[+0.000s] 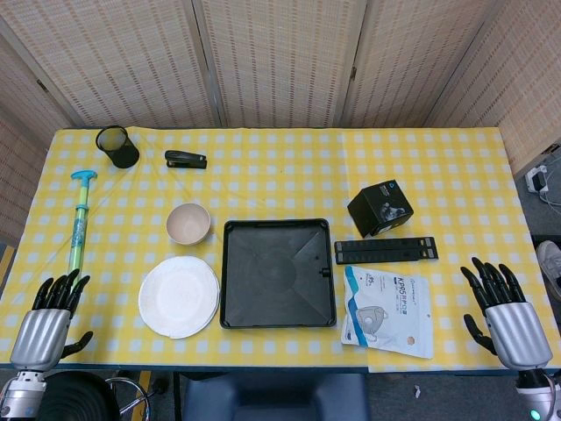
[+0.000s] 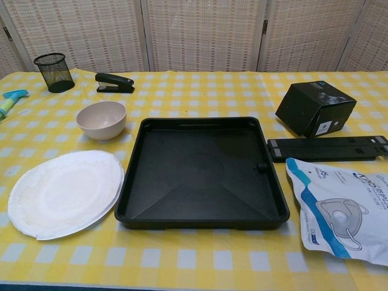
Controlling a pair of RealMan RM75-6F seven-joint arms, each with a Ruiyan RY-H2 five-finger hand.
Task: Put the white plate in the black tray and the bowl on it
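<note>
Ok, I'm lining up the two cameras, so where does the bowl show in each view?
Head view: the bowl sits left of centre, above the white plate.
Chest view: the bowl sits upper left, behind the white plate.
Shared landmark: the black tray, just right of the bowl in both.

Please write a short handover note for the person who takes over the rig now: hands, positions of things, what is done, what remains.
Left hand and right hand: both open, holding nothing, at the near table edge.
White plate lies on the cloth, left of the black tray; the bowl stands behind the plate.
Tray is empty. Nothing done yet.
Left: plate into tray, then bowl onto plate.
</note>
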